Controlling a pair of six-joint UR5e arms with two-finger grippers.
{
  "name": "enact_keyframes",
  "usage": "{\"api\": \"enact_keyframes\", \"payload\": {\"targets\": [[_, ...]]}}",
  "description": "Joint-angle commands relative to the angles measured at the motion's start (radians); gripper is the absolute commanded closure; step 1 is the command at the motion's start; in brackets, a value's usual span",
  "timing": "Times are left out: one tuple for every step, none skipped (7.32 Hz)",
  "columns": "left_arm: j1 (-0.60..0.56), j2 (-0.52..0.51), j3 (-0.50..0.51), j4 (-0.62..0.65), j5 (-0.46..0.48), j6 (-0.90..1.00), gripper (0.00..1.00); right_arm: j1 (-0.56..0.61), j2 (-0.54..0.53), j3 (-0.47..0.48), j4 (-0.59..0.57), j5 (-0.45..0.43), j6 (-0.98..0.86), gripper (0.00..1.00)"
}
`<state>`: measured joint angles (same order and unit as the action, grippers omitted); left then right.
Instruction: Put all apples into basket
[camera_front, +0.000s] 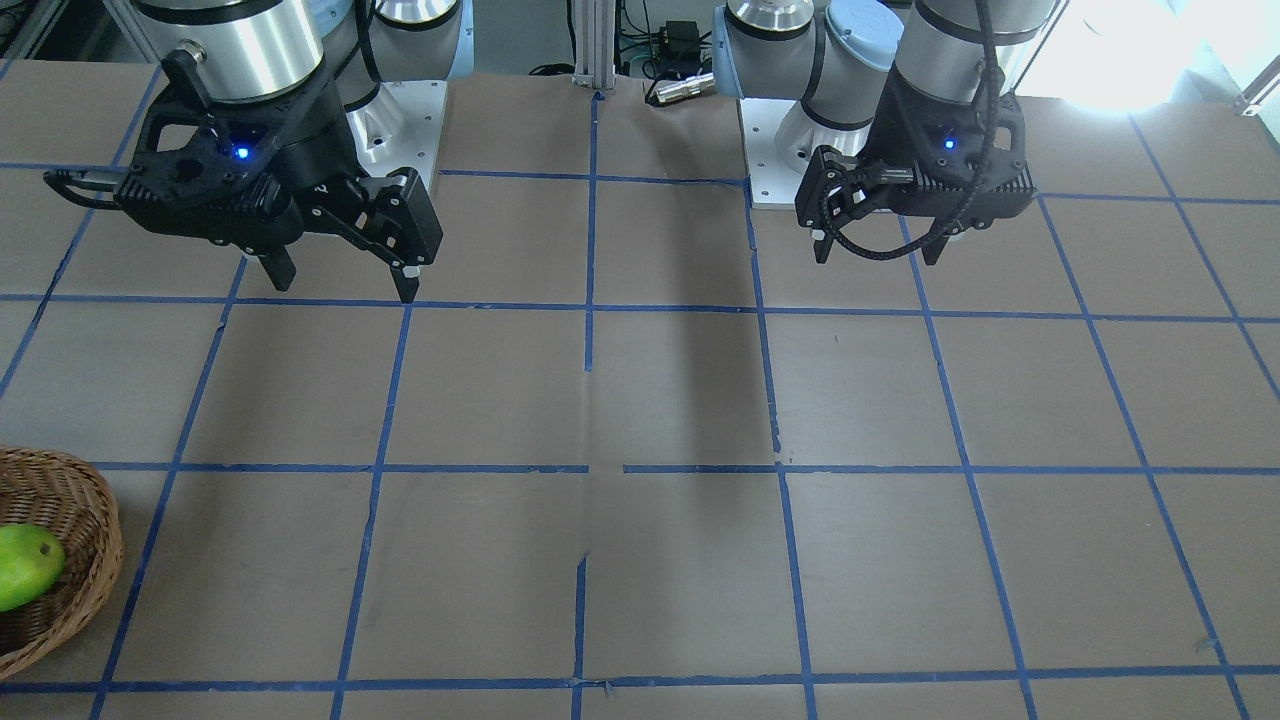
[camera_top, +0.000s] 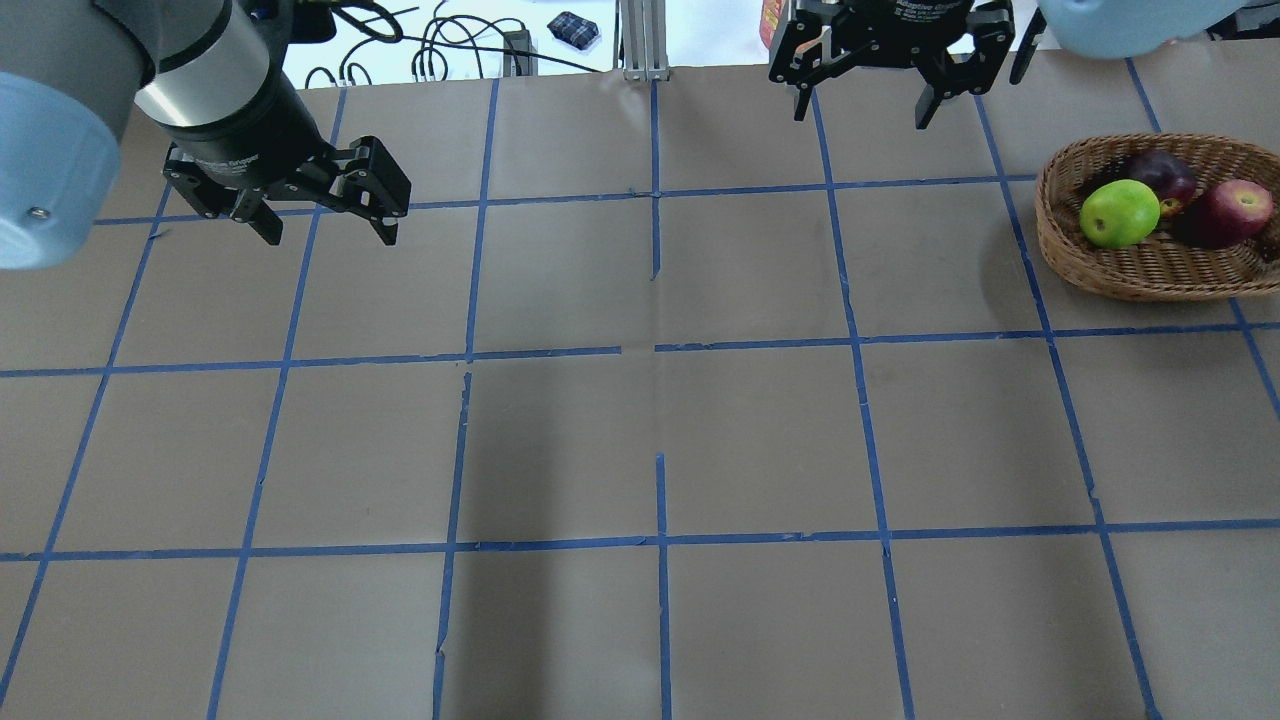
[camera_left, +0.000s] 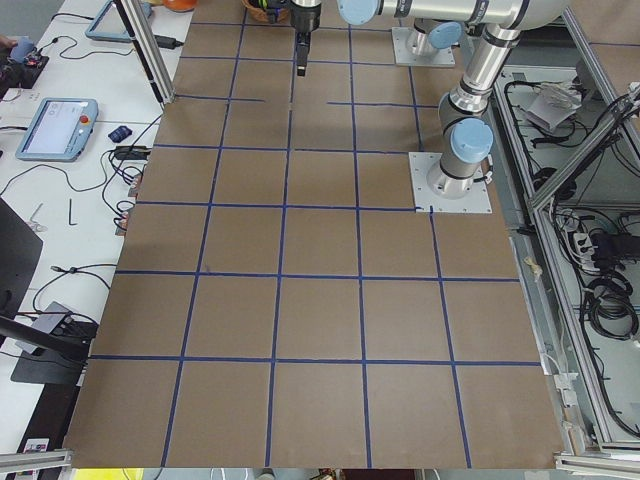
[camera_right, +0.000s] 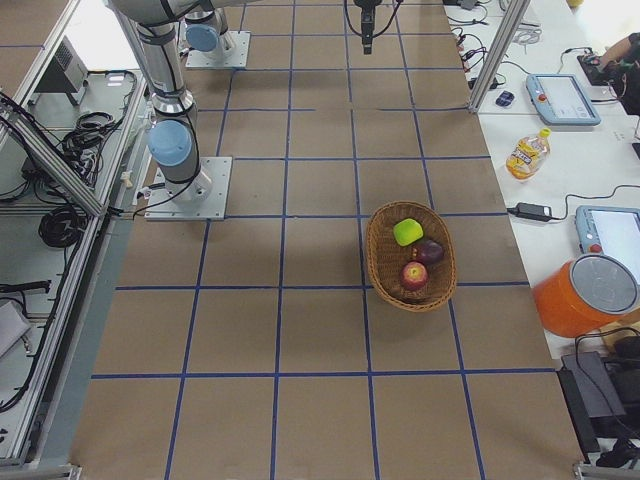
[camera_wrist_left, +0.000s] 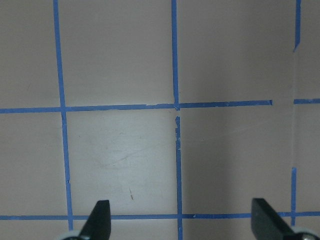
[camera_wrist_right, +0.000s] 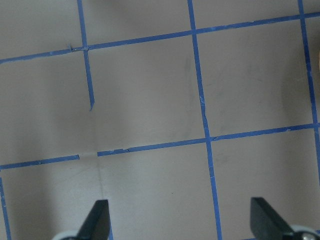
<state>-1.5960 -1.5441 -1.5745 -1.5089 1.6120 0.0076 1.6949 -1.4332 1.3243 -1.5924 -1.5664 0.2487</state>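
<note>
The wicker basket (camera_top: 1110, 275) stands at the table's right side and holds all three apples: the green apple (camera_top: 1118, 213), the maroon apple (camera_top: 1163, 172) and the red apple (camera_top: 1228, 212). The exterior right view shows the same basket (camera_right: 380, 262) and fruit. In the front-facing view only part of the basket (camera_front: 85, 520) and the green apple (camera_front: 25, 565) show. My left gripper (camera_top: 330, 238) is open and empty above the table's left side. My right gripper (camera_top: 862, 116) is open and empty, to the left of the basket. Both wrist views show only bare table between wide-apart fingertips.
The table is brown paper with a blue tape grid (camera_top: 655, 350). Cables and small devices (camera_top: 470, 50) lie past the far edge. In the exterior right view a side bench carries an orange bucket (camera_right: 590, 295), a bottle (camera_right: 527, 153) and tablets (camera_right: 563, 97).
</note>
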Motion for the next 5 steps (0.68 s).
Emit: {"api": "enact_keyframes", "payload": {"targets": [[-0.025,0.001,0.004,0.012,-0.006,-0.004,0.0,0.0,0.0,0.003,0.0,0.0,-0.003,0.0],[-0.039,-0.001,0.004,0.013,0.0,-0.009,0.0,0.0,-0.003,0.003,0.0,0.0,-0.003,0.0],[-0.039,-0.001,0.005,0.013,-0.006,-0.012,0.0,0.002,-0.003,0.004,-0.001,0.002,-0.003,0.0],[-0.039,-0.001,0.004,0.013,-0.009,-0.032,0.0,0.003,0.0,0.004,-0.007,0.003,-0.003,0.0],[-0.042,0.001,0.001,0.012,-0.007,-0.032,0.0,0.003,-0.003,0.004,-0.005,0.002,-0.005,0.0]]}}
